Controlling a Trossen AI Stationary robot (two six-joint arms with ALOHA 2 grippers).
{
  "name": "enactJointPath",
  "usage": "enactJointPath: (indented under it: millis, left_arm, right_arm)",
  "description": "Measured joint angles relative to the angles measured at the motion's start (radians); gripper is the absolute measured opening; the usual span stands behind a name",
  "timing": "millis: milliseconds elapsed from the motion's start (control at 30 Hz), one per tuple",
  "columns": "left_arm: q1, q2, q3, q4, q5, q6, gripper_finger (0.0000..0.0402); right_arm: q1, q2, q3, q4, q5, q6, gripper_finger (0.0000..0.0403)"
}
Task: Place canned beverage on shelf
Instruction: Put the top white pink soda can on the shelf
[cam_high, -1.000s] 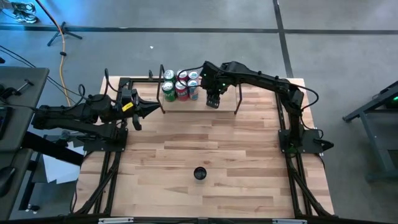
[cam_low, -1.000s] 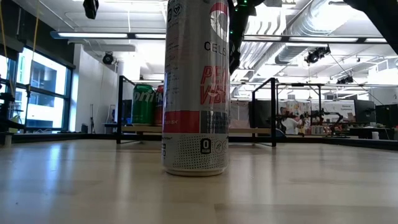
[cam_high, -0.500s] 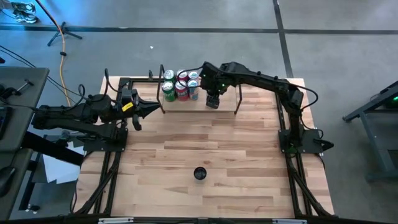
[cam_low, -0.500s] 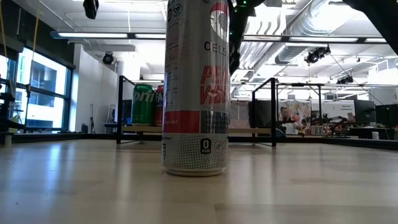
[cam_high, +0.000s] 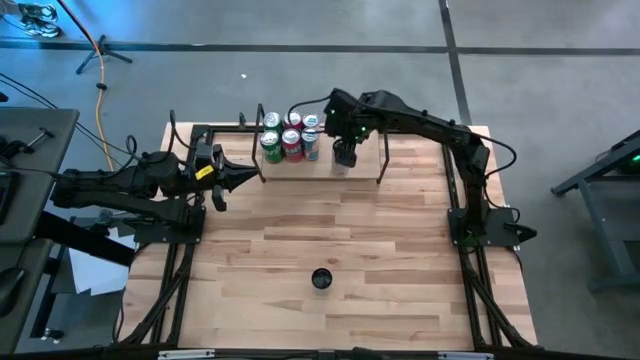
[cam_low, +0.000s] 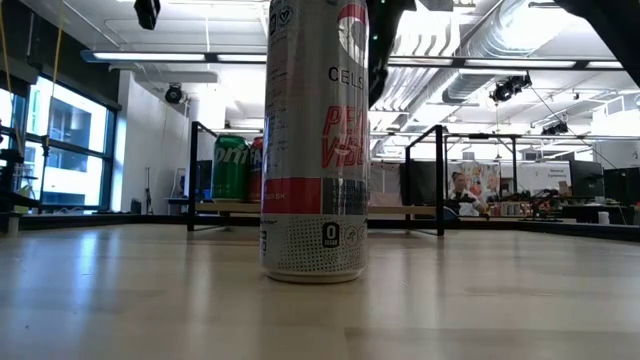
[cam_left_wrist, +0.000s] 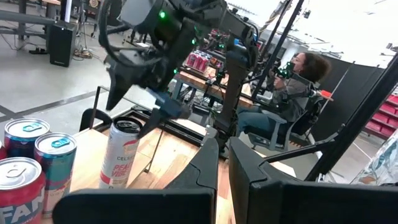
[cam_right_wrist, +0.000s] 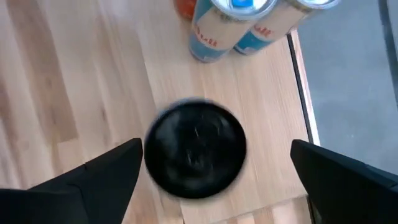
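The shelf (cam_high: 365, 160) is a pale board with black wire ends at the table's far side. Several cans (cam_high: 290, 138) stand on its left end. A slim silver can with a black top (cam_right_wrist: 196, 148) stands upright on the board beside them; it also shows in the left wrist view (cam_left_wrist: 119, 163). My right gripper (cam_right_wrist: 216, 152) is open just above this can, one finger on either side of its top, touching nothing. It also shows in the high view (cam_high: 345, 152). Another slim can (cam_high: 321, 279) stands on the table near the front edge. My left gripper (cam_high: 243, 175) is shut and empty, left of the shelf.
The near can fills the middle of the low view (cam_low: 315, 140), with the shelf (cam_low: 400, 209) and a green can (cam_low: 230, 168) behind it. The board's right end (cam_high: 368, 165) is bare. People sit in the room beyond the table (cam_left_wrist: 298, 87).
My right gripper has risen a little and gone toward the table's far edge, over the shelf. The cans have stayed where they were.
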Motion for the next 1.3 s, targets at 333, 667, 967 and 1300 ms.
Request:
enactJointPath:
  millis: [333, 667, 967, 1300]
  left_arm:
    - [0.0, 0.0, 0.0, 0.0, 0.0, 0.017, 0.0]
    - [0.0, 0.0, 0.0, -0.001, -0.001, 0.019, 0.0]
    - [0.0, 0.0, 0.0, 0.0, -0.016, 0.034, 0.0]
    - [0.0, 0.0, 0.0, 0.0, -0.017, 0.034, 0.0]
  right_arm:
    - [-0.064, -0.004, 0.185, -0.312, -0.169, -0.05, 0.0394]
    - [-0.085, -0.297, -0.131, -0.18, -0.294, 0.035, 0.0394]
    - [0.039, -0.791, -0.842, 0.574, -0.292, 0.523, 0.0394]
    - [0.23, -0.891, -1.361, 1.913, -0.062, 0.988, 0.0394]
